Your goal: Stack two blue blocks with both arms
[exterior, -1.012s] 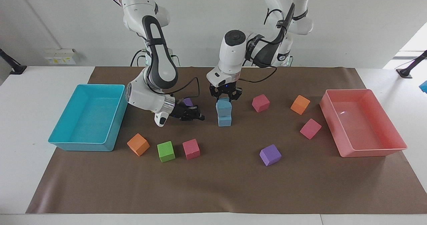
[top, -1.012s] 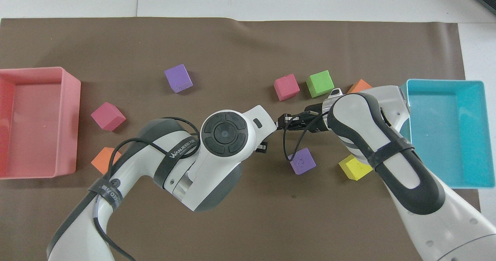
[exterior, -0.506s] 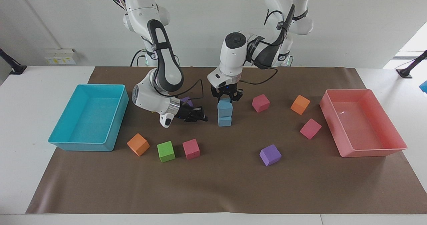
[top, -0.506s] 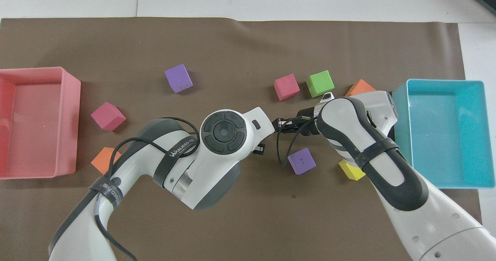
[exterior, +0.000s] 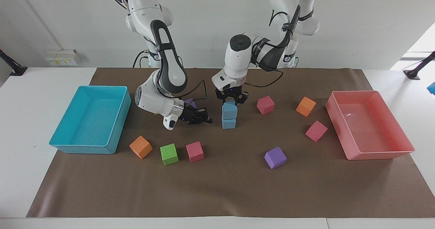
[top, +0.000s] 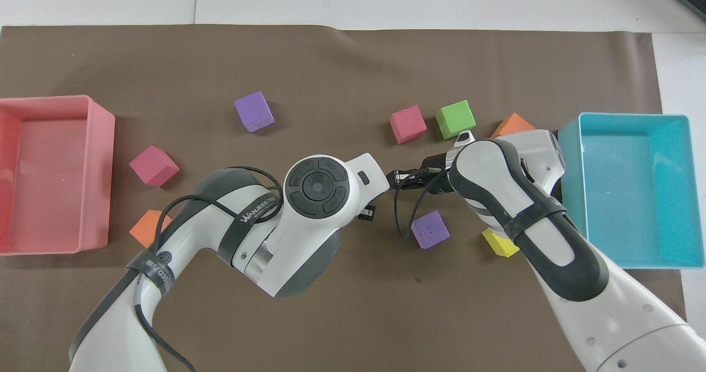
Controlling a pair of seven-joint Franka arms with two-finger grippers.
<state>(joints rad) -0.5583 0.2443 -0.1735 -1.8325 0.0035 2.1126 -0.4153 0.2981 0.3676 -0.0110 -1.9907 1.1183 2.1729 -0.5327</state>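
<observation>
Since a second ago, we are holding our left gripper [exterior: 230, 101] nearly still, clamped on the upper blue block [exterior: 229, 110], keeping it on the lower blue block [exterior: 229, 123] mid-mat; right gripper [exterior: 204, 119], empty and pinched closed, is edging beside the stack.

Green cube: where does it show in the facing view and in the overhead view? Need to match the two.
Facing view: green cube sits low in the picture, toward the right arm's end of the table, between an orange cube and a pink cube.
Overhead view: green cube sits in the upper half, between the same pink cube and orange cube.
Shared landmark: the turquoise tray, at the same end of the table.
</observation>
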